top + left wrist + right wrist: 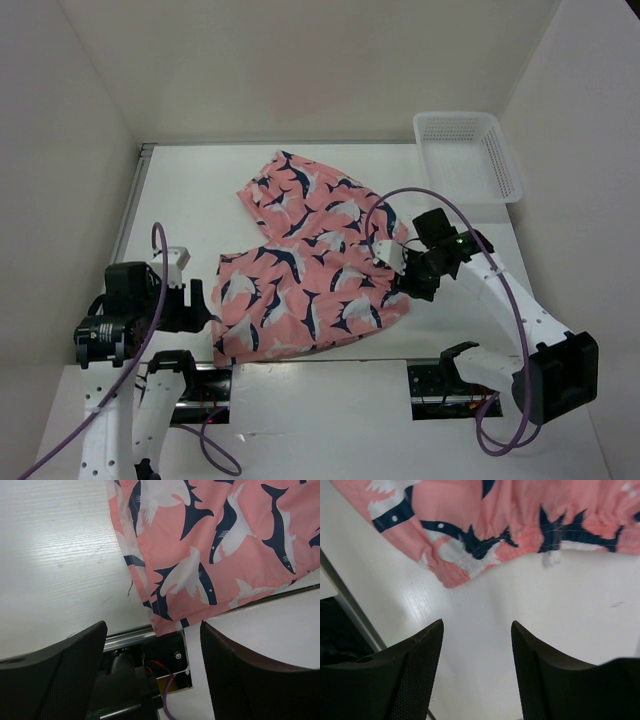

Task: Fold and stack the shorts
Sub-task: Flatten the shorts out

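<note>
The salmon-pink shorts with navy-and-white shapes lie spread flat on the white table, one leg toward the back, the other reaching the near edge. My left gripper is open and empty just left of the near leg's corner; the left wrist view shows that corner hanging at the table edge. My right gripper is open and empty just right of the elastic waistband, which shows gathered in the right wrist view a short way beyond the fingertips.
A white mesh basket stands at the back right corner. White walls close in the table on three sides. The table's metal near edge and arm mounts sit under the left gripper.
</note>
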Robot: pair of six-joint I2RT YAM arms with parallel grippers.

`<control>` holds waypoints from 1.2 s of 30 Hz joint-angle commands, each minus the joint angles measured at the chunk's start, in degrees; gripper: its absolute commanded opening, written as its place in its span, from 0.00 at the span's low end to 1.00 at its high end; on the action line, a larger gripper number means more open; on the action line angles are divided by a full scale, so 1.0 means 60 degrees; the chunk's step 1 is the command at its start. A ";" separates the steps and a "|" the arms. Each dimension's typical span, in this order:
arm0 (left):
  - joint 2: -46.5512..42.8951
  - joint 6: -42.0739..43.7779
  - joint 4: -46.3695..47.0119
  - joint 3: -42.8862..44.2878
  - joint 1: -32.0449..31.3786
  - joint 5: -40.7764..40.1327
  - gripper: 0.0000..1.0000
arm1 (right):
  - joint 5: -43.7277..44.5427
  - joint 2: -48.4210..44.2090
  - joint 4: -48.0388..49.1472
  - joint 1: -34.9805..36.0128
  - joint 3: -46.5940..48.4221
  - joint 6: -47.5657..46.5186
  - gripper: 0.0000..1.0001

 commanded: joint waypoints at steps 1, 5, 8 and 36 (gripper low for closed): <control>0.0291 0.0027 0.0775 0.0044 0.0003 -0.0302 0.82 | 0.0382 -0.0156 0.0458 0.0100 0.0822 -0.0277 0.62; 0.1502 0.0027 0.3611 -0.0644 0.0003 -0.1298 0.82 | -0.0071 0.0002 0.1423 0.0100 0.1262 0.0540 0.56; 0.3188 0.0027 0.4819 -0.0486 0.0003 -0.1213 0.82 | -0.0539 0.0602 0.2741 0.0245 0.1686 0.1900 0.44; 1.0400 0.0027 0.8998 -0.0133 -0.1169 -0.1081 0.72 | 0.0264 0.3769 0.6187 0.3381 -0.0363 0.2494 0.09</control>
